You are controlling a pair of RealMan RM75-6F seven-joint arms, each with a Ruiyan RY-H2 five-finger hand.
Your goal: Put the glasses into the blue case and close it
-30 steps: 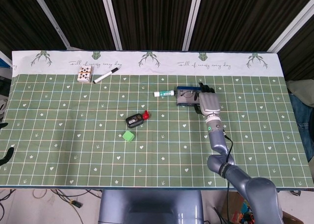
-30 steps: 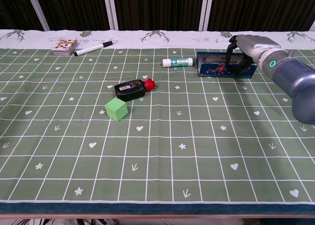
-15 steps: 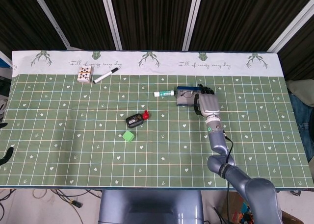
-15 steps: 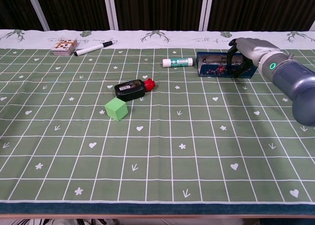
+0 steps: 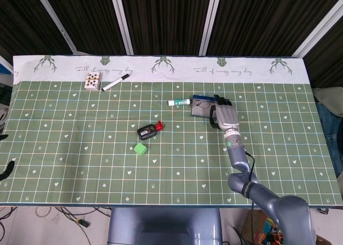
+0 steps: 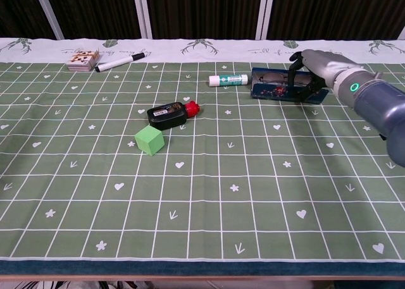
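Note:
The blue case [image 5: 201,106] [image 6: 273,90] lies on the green cloth right of centre, slightly turned. Its interior shows dark, with what looks like the glasses [image 6: 277,79] lying inside. The lid's position is hard to read. My right hand [image 5: 226,116] [image 6: 318,64] sits at the case's right end, with dark fingers [image 6: 300,71] curled over its rim, gripping it. My left hand shows only at the far left edge of the head view.
A white glue stick [image 5: 178,102] [image 6: 228,80] lies just left of the case. A black device with a red cap [image 5: 148,130] [image 6: 169,114] and a green cube [image 5: 140,148] [image 6: 149,140] sit mid-table. A marker [image 5: 115,83] and a card box [image 5: 92,81] lie far left.
My right hand has drawn slightly toward me and left. The case has shifted and turned a little with it.

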